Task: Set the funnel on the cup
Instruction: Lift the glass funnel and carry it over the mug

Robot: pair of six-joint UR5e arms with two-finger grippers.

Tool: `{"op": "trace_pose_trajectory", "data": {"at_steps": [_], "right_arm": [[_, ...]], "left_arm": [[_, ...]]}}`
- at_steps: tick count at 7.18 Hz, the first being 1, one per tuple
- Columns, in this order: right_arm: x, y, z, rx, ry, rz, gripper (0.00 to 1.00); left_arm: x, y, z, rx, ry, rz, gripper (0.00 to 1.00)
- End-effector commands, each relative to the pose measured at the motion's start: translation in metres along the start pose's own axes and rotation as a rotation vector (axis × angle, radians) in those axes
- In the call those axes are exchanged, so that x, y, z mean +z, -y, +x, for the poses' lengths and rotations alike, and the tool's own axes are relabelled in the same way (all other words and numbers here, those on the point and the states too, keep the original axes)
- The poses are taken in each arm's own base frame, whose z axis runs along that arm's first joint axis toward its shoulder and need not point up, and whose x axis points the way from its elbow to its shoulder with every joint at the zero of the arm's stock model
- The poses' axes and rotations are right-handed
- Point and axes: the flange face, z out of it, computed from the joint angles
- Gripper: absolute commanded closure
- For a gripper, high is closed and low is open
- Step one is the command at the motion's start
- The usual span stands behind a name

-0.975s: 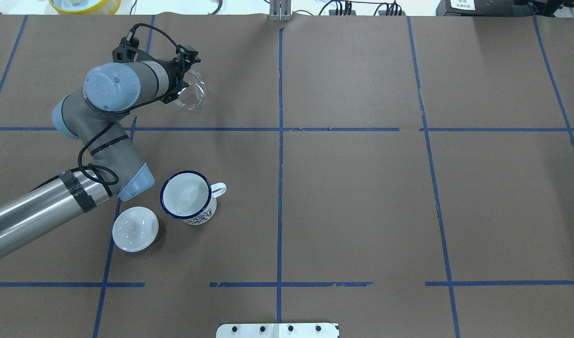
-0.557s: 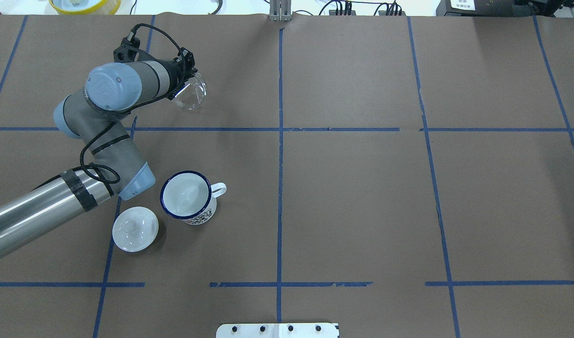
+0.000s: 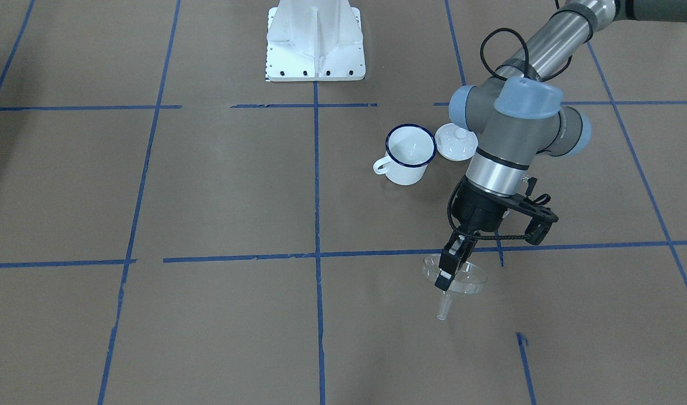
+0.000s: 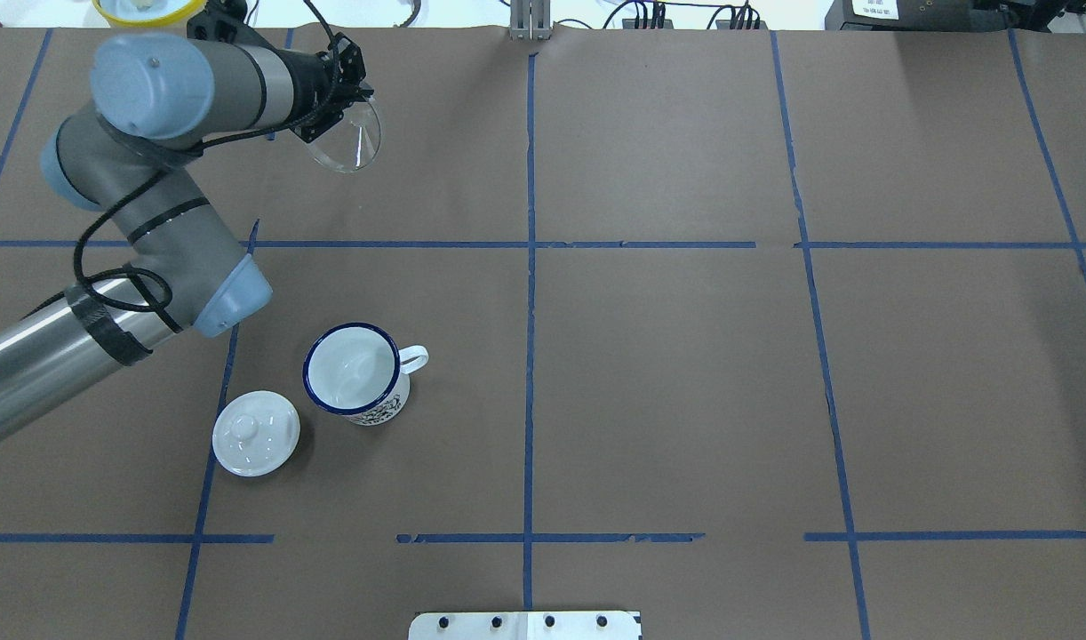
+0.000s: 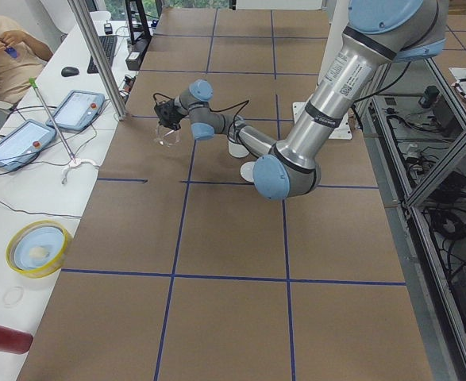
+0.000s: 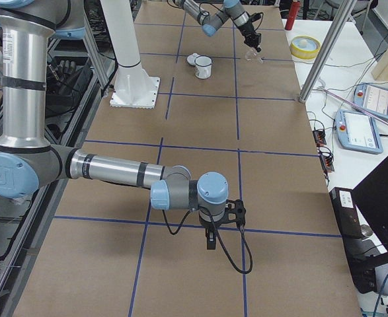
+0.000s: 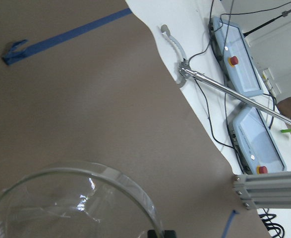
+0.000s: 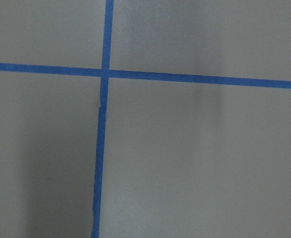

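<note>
Front-facing view: the left tool (image 3: 446, 271) is closed on the rim of the clear funnel (image 3: 471, 279). The funnel hangs spout down with its long axis near upright, and it seems to be clear of the table (image 3: 208, 185). The enamel mug (image 3: 410, 153) stands well apart from it, toward the robot's base, with its mouth up and empty and its handle toward the robot's right. A knobbed lid (image 3: 455, 140) sits just beside the mug on the robot's left.

Overhead view: the mug lies almost straight back toward the robot from the funnel, so I judge the carry to be mainly a pull inward. The brown paper between them carries only blue tape lines (image 4: 530, 356). The left arm's own elbow hangs near the mug and lid, which is the tight side.

Left side view: the funnel is held out near the far edge of the table. The mug is mostly hidden behind the forearm.

Right side view: the right tool (image 6: 210, 241) hovers over the table well away from everything, so the left arm is plainly the nearer one. The right tool is open.

Left wrist view: the funnel's round rim fills the lower edge, with the table's far edge beyond.

Right wrist view: only the table and crossing tape show, with no fingers in sight.
</note>
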Motion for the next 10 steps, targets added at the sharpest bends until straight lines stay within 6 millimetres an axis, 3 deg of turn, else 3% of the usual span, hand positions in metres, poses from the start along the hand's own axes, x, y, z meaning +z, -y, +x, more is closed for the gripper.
{"op": "trace_pose_trajectory", "data": {"at_steps": [1, 3, 4, 5, 6, 7, 9, 10], "right_arm": [[0.000, 0.000, 0.000, 0.000, 0.000, 0.000, 0.00], [0.000, 0.000, 0.000, 0.000, 0.000, 0.000, 0.00], [0.000, 0.000, 0.000, 0.000, 0.000, 0.000, 0.00], [0.000, 0.000, 0.000, 0.000, 0.000, 0.000, 0.00], [0.000, 0.000, 0.000, 0.000, 0.000, 0.000, 0.00], [0.000, 0.000, 0.000, 0.000, 0.000, 0.000, 0.00], [0.000, 0.000, 0.000, 0.000, 0.000, 0.000, 0.00], [0.000, 0.000, 0.000, 0.000, 0.000, 0.000, 0.00]], "left_arm": [[-0.101, -0.025, 0.040, 0.151, 0.131, -0.092, 1.00], [-0.170, -0.047, 0.035, 0.255, 0.283, -0.166, 1.00], [-0.185, -0.085, 0.017, 0.331, 0.391, -0.249, 1.00], [-0.187, -0.108, -0.004, 0.398, 0.519, -0.301, 1.00], [-0.171, -0.121, -0.024, 0.485, 0.624, -0.352, 1.00], [-0.146, -0.118, -0.030, 0.525, 0.667, -0.369, 1.00], [-0.100, -0.123, -0.025, 0.577, 0.604, -0.393, 1.00], [-0.087, -0.122, -0.027, 0.581, 0.595, -0.392, 1.00]]}}
